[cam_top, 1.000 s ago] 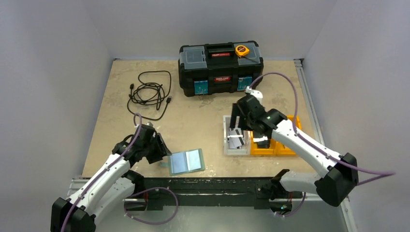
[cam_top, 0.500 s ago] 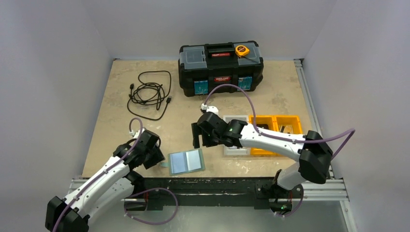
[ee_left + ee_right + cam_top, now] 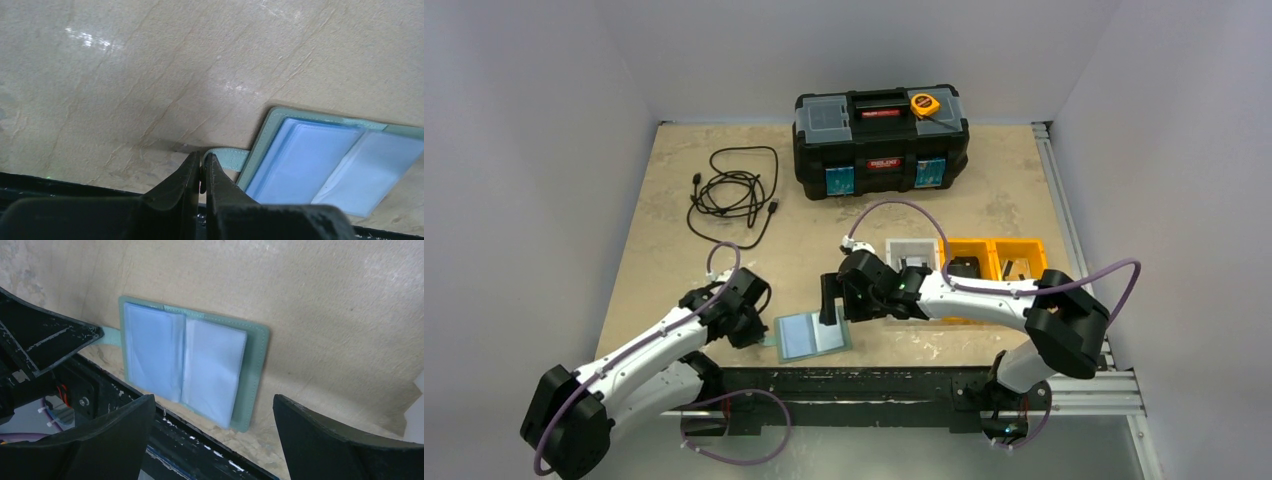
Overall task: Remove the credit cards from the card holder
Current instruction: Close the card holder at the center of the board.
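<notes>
The card holder is laid open and flat at the table's 6 o'clock edge, a little left of centre, with its two pale blue pockets turned upward. Its side tab is stuck out at the holder's 9 o'clock. The tab's end is pinched between the pressed-together fingers of the left gripper. The right gripper is held over the holder's 1 o'clock corner with its fingers spread wide. Whether they touch the holder cannot be told. A white bin and orange bins are set at the holder's 2 o'clock, partly covered by the right arm. A coiled black cable is seen at 11 o'clock. A black toolbox with a yellow tape measure on its lid is stood at the table's 12 o'clock edge.
</notes>
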`<state>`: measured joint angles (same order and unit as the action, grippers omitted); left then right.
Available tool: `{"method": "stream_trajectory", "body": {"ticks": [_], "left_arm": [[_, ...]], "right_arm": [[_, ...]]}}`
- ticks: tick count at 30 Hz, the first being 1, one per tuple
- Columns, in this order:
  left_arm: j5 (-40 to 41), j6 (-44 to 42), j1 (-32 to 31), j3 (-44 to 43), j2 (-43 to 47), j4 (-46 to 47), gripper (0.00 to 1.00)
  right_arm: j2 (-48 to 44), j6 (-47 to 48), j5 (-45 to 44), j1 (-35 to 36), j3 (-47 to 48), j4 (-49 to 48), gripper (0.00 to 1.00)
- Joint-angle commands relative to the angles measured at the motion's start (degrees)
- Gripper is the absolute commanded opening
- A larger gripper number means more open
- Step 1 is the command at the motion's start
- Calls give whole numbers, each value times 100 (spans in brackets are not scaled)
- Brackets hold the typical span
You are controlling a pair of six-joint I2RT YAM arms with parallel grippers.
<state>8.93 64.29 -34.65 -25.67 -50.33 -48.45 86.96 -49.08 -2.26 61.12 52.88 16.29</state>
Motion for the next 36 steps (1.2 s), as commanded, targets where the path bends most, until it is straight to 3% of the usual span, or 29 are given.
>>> {"method": "stream_trajectory", "body": {"ticks": [1,19,29,36], "left_arm": [[-224,188,-108,-103,-310,541,3],[-205,341,-158,-149,-594,612,0],[-250,272,-165,-166,-669,710,0],[-322,226,-196,-158,-715,829,0]], "right_arm": [[-3,-230,324,14,-357,-618,89],[342,-612,878,5,-1077,-1540,97],[-615,-746,664,5,-862,-1237,97],[-741,-938,1071,3,-857,-1833,97]]}}
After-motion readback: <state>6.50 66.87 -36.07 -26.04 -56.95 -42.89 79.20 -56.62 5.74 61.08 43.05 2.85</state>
